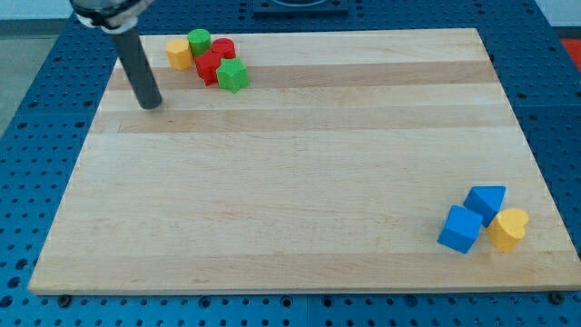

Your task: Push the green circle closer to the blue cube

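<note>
- Tip [151,104] sits on the wooden board [290,163] near its top-left corner; bare rod, nothing to open or close, holding nothing and touching no block.
- Green circle [199,40] is up and to the view's right of my tip, near but clearly apart, at the top edge of the board.
- Blue cube [460,228] is far off at the view's bottom right, so the push line runs diagonally down-right across nearly the whole board.
- Key relation: my tip is below-left of the circle, not behind it. My judgement: it needs to get round to the circle's top-left side before pushing.
- Clutter: circle is packed in a cluster, with a yellow block [179,53] touching or just beside it on the left, a red block [222,49] on its right, a second red block [209,67] below, and a green star-like block [232,76] further down-right. A diagonal push likely drags the reds and the green one along.
- Near the cube: a second blue block [487,201] and a yellow heart-like block [508,228], both just beside it.
- Hard to tell: exact shapes of the red and yellow cluster blocks, and whether the circle actually touches its neighbours. Rod's upper end is cut off at the top of the view.
</note>
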You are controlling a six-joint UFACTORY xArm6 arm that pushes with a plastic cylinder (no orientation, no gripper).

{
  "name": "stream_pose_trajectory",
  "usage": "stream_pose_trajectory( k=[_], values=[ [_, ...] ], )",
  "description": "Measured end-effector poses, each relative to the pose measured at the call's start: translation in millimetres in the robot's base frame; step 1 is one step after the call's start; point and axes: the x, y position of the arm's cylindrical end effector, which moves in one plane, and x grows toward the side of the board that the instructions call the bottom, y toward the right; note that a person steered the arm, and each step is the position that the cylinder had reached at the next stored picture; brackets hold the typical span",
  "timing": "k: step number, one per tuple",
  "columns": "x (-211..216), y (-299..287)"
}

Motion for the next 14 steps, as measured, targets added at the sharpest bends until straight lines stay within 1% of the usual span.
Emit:
stream_pose_trajectory(
  k=[1, 3, 4, 5, 10, 11, 12, 14],
  values=[
    [-26, -21],
    [-98, -16],
    [-118, 3],
    [-127, 39],
    [-129, 180],
    [-117, 196],
    [-92, 206],
    [-49, 246]
  ],
)
